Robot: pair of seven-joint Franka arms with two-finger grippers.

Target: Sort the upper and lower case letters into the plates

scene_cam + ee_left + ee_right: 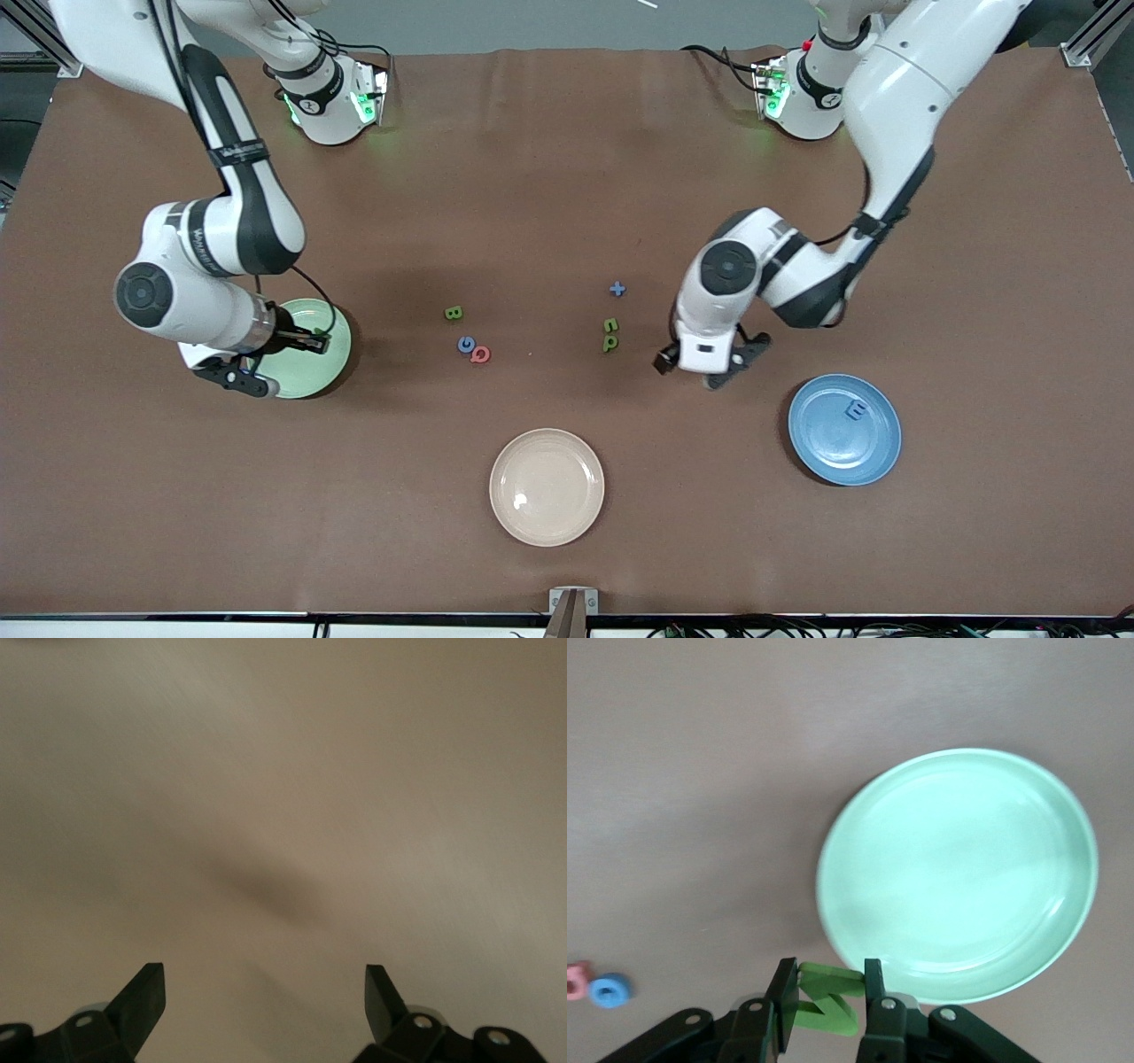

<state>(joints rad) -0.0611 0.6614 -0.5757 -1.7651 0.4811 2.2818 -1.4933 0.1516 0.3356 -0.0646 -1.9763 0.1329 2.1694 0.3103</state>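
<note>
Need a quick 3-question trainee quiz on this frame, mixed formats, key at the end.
1. True or false: the right gripper holds a green letter beside the mint plate's rim.
2. Which plate already has a letter in it?
A. the cream plate
B. the blue plate
C. the mint plate
3. Fill in: the left gripper hangs over bare table with its jaws ____.

Key:
1. True.
2. B: a blue letter lies in it.
3. Open, with nothing between them.
</note>
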